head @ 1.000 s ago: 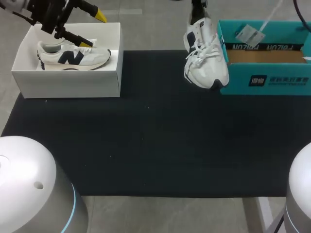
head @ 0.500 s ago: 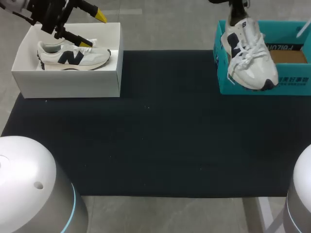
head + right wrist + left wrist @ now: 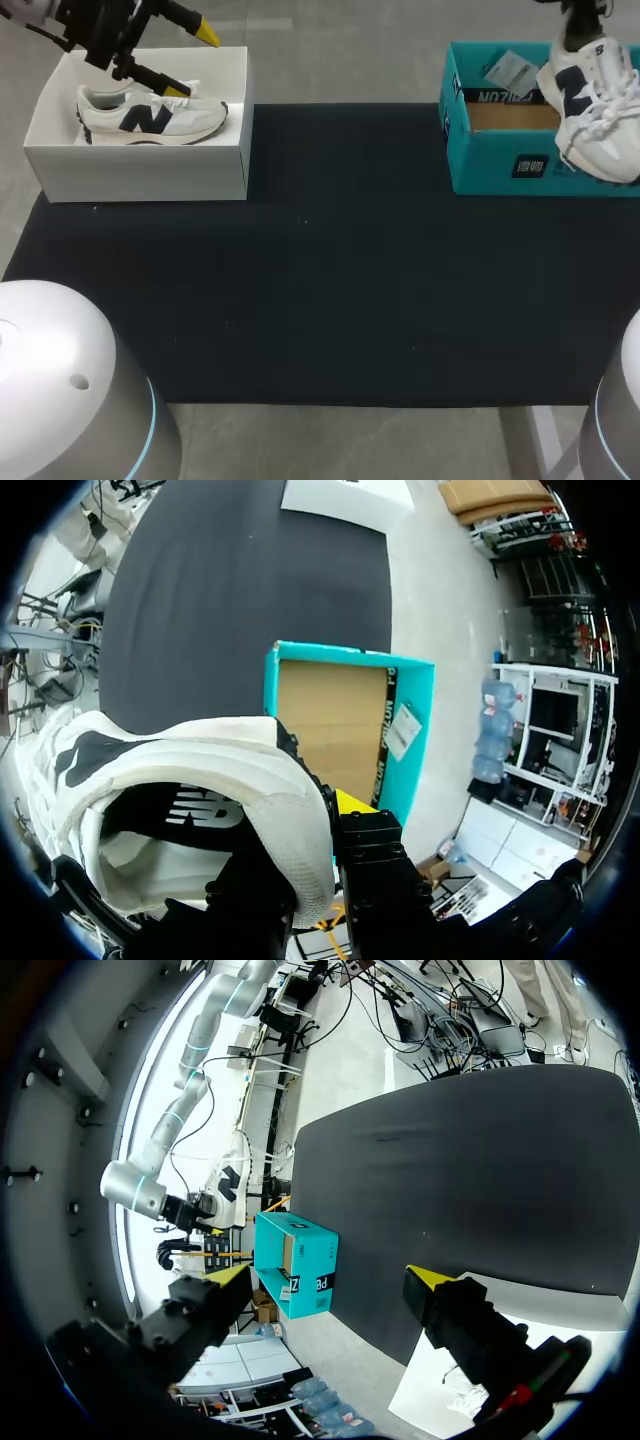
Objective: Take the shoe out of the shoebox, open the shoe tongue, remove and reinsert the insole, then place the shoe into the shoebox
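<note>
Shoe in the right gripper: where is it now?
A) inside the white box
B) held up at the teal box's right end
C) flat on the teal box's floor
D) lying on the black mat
B: the right gripper grips the shoe by its heel collar, hanging at the right end of the teal shoebox.

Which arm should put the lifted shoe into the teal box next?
Right arm. Its jaws are shut on the shoe at the heel, hanging right by the teal box. The left arm has its jaws open over the white box, far from it.
</note>
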Robot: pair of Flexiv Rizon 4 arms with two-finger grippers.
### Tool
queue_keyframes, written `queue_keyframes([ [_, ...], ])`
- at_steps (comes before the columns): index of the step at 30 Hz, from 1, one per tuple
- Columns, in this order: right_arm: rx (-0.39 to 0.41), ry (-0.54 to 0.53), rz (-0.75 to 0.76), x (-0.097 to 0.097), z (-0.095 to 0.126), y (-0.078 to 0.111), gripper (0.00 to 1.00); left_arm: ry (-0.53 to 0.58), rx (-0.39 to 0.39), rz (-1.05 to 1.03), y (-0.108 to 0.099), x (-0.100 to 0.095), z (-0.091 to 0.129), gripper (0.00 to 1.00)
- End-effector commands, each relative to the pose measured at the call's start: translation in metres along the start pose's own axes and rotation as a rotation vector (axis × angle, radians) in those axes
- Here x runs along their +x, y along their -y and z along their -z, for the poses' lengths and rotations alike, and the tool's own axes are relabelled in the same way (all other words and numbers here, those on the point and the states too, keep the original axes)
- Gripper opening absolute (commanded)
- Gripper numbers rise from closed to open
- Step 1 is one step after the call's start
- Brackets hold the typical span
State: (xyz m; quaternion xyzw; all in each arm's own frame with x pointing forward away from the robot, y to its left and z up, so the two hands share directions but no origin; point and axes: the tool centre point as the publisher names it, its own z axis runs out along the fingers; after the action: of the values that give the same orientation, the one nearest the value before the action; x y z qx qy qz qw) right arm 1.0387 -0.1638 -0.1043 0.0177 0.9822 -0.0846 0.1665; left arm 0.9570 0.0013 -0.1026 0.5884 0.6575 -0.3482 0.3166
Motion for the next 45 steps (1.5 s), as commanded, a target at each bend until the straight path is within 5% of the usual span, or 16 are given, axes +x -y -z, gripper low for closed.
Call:
queue_keyframes([
  [1, 0.009, 0.003, -0.013, -0.005, 0.000, 0.010, 0.00, -0.004, 0.001, 0.000, -0.001, 0.000, 0.000, 1.00],
  [18, 0.009, 0.003, -0.013, -0.005, 0.000, 0.010, 0.00, -0.004, 0.001, 0.000, -0.001, 0.000, 0.000, 1.00],
  [26, -0.031, 0.008, -0.077, -0.012, -0.022, 0.062, 0.00, -0.004, 0.001, 0.000, -0.001, 0.000, 0.000, 1.00],
  [34, 0.023, -0.012, -0.065, -0.019, -0.046, 0.118, 0.00, -0.004, 0.001, 0.000, -0.001, 0.000, 0.000, 1.00],
  [45, 0.065, -0.063, -0.146, -0.034, -0.083, 0.169, 0.00, -0.004, 0.001, 0.000, -0.001, 0.000, 0.000, 1.00],
])
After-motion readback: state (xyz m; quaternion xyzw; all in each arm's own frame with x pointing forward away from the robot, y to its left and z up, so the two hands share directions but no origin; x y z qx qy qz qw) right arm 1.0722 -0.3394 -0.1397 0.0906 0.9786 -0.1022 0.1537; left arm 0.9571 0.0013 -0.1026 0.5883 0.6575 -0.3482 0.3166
